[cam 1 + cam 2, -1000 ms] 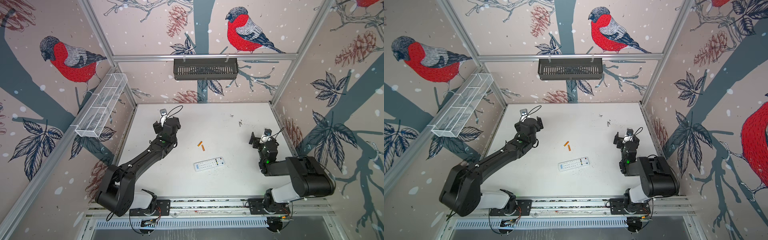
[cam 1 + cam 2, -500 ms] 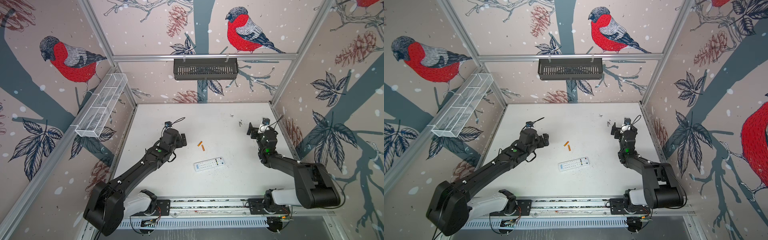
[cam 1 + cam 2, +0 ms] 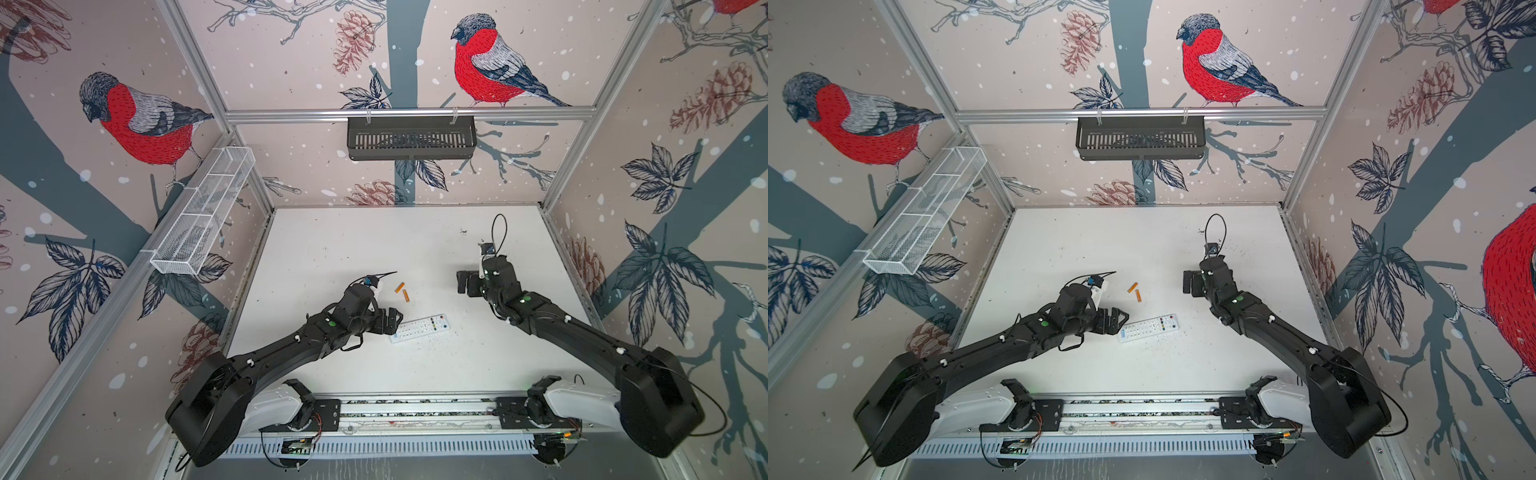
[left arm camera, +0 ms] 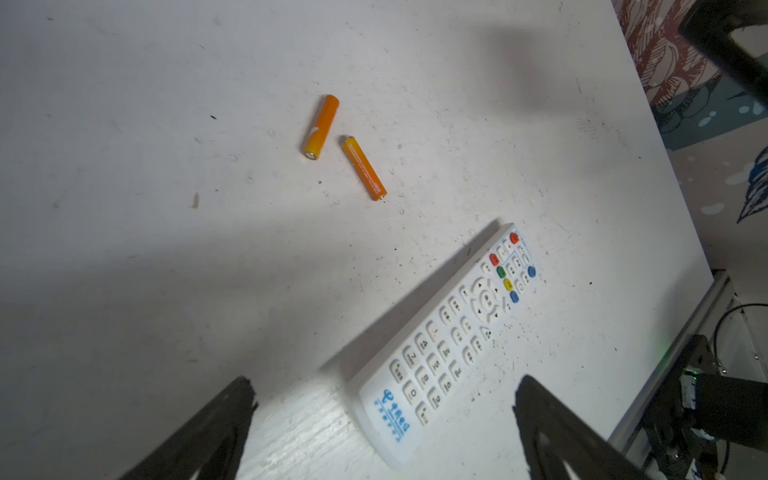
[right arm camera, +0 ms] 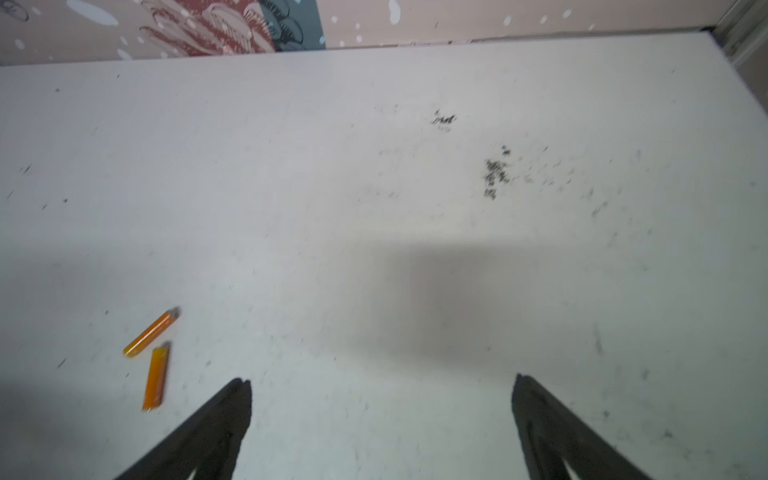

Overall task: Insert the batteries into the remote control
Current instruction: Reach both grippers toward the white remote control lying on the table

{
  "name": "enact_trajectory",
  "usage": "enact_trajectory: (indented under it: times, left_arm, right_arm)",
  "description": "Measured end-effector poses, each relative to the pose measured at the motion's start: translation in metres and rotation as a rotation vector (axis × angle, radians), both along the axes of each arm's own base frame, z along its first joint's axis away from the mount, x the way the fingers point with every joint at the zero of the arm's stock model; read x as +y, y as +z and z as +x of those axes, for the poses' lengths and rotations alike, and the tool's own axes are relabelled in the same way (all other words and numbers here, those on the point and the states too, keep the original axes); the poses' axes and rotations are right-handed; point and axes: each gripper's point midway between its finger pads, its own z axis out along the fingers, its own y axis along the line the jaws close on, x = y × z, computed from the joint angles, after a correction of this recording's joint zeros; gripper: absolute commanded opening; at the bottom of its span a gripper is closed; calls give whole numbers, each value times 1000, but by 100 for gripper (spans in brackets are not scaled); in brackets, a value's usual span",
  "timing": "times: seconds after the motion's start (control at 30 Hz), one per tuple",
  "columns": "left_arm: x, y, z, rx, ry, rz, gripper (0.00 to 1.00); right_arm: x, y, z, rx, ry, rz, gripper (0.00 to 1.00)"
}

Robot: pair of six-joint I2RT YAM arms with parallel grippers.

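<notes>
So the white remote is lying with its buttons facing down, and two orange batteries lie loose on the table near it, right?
No: the remote control lies buttons up, as the left wrist view shows. The batteries do lie loose nearby.

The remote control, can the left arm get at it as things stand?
Probably yes: the left gripper is open right at the blue-label end of the remote control, nothing lies between them, and the batteries sit apart.

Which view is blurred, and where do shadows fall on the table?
Right wrist view: the batteries and the dark specks on the table look smeared; a soft shadow lies ahead of the open right gripper. Left wrist view: sharp, the remote control throws a hard shadow along one long side. Both top views: sharp, evenly lit.
</notes>
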Motion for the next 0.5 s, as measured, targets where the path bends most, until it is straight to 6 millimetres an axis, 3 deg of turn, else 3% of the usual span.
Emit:
enact_trajectory:
  times: [0.13,0.33,0.5]
  left_arm:
    - [-14,-13,-12,48,-74,-36,98]
    - [-29,-21,-17,71,-131,-72,98]
    - [-35,-28,-18,81,-147,-74,98]
  right_arm:
    - [17,-28,-42,113,75,4,70]
    - [29,-59,-78,241,140,36,40]
    - [39,-85,-98,346,191,45,30]
